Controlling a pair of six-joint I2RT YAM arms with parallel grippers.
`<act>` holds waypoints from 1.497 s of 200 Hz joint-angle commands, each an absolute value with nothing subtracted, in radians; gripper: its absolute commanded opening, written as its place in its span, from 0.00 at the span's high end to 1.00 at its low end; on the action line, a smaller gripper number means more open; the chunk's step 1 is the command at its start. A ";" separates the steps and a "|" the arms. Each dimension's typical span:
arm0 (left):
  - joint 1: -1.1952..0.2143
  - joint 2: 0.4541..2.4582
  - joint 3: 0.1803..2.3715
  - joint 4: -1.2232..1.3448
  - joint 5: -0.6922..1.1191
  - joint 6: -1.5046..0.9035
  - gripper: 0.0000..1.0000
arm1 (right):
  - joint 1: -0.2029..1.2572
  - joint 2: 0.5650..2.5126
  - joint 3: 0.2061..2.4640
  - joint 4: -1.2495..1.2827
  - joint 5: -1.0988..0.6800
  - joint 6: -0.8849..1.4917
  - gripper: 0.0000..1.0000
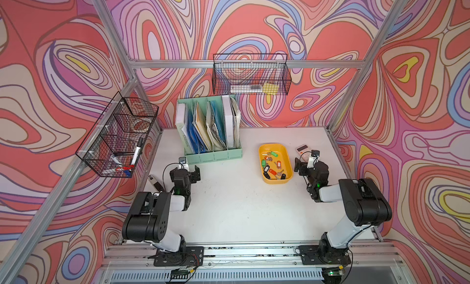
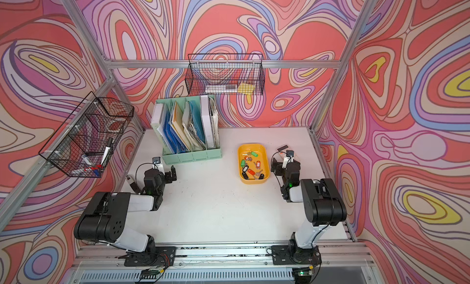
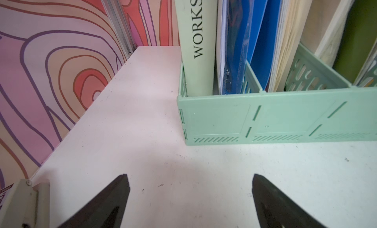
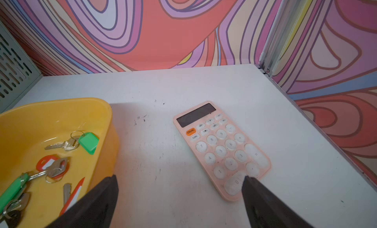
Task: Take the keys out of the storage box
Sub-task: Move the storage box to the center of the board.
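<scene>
The right gripper (image 4: pixel 179 182) stood with its jaws spread wide and nothing between them but bare table (image 4: pixel 155 155). The storage box (image 4: pixel 61 101) lay just beside it, off its left finger, on the side toward the other arm; in the right wrist view that finger covered the box's near corner, and whether they touched could not be told. The box's long axis ran away from the robot's base, roughly parallel to the way the claw pointed, so the keys (image 4: pixel 63 144) sat to the left of the claw and a little ahead, scattered along the box floor, none yet out. A pink calculator (image 4: pixel 222 147) lay straight ahead of the right finger. The left gripper (image 3: pixel 189 177), equally wide and empty, faced the mint file organizer (image 3: pixel 265 118), well apart from the box. By my reading the right arm was the nearer, but its next move was away to the right, while the left arm came across to the box
</scene>
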State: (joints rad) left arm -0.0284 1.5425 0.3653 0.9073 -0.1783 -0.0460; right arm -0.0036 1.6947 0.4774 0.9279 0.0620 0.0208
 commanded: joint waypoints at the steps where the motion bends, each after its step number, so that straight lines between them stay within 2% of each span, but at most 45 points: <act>1: -0.031 1.539 0.367 0.904 -0.175 -0.049 0.01 | -0.006 1.698 0.474 0.940 0.058 0.028 0.02; 54: -0.031 1.537 0.367 0.904 -0.175 -0.049 0.01 | -0.006 1.693 0.473 0.942 0.060 0.030 0.02; 73: -0.032 1.506 0.348 0.916 -0.180 -0.051 0.01 | -0.005 1.634 0.544 0.762 0.076 0.039 0.02; 95: -0.052 1.375 0.294 0.905 -0.243 -0.044 0.01 | -0.006 1.549 0.629 0.565 0.086 0.040 0.02; 113: -0.099 1.215 0.323 0.700 -0.305 -0.048 0.01 | -0.005 1.468 0.669 0.458 0.098 0.101 0.02; 135: -0.144 1.051 0.416 0.401 -0.280 -0.159 0.01 | -0.005 1.377 0.743 0.285 0.055 0.184 0.02; 169: -0.254 0.977 0.577 0.101 -0.288 -0.344 0.01 | -0.006 1.253 0.836 0.045 -0.043 0.286 0.02; 197: -0.435 1.059 0.694 -0.014 -0.345 -0.397 0.01 | -0.005 1.183 0.856 -0.067 -0.101 0.358 0.02; 234: -0.630 1.302 0.932 -0.104 -0.326 -0.449 0.01 | -0.006 1.174 0.873 -0.144 -0.153 0.396 0.02; 266: -0.709 1.507 1.157 -0.190 -0.245 -0.503 0.02 | -0.004 1.180 0.870 -0.159 -0.122 0.389 0.02; 299: -0.725 1.644 1.331 -0.255 -0.133 -0.557 0.02 | -0.006 1.188 0.879 -0.184 -0.105 0.388 0.02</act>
State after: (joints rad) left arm -0.7208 1.5799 1.2232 -0.1532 -0.2283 -0.4923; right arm -0.0036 1.1763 0.8547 -0.1448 -0.1196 0.3805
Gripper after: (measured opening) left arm 0.982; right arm 0.982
